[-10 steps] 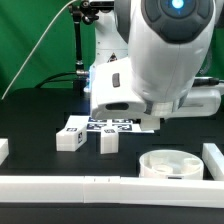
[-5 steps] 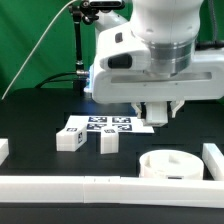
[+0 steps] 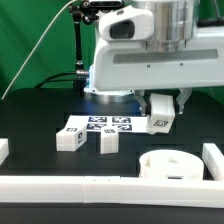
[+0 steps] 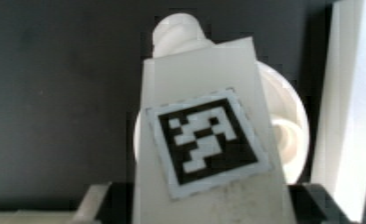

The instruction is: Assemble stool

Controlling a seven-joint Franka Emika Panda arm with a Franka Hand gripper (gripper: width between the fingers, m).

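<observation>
My gripper (image 3: 161, 112) is shut on a white stool leg (image 3: 160, 120) with a black-and-white tag and holds it in the air, above and a little behind the round ribbed seat (image 3: 169, 165). The seat lies on the black table near the front rail, toward the exterior view's right. In the wrist view the held leg (image 4: 206, 110) fills the middle, its tag facing the camera, with the seat (image 4: 290, 110) partly showing behind it. Two more legs (image 3: 70, 137) (image 3: 108, 141) lie on the table at the exterior view's left of centre.
The marker board (image 3: 108, 125) lies flat behind the two loose legs. A long white rail (image 3: 90, 186) runs along the front, with short white rail pieces at the far left (image 3: 4, 150) and right (image 3: 213, 155). The arm's base (image 3: 110, 75) stands behind the board.
The arm has swung up and toward the exterior view's right. The leg now hangs in the gripper above the table beside the board, clear of the arm's body that covered it before.
</observation>
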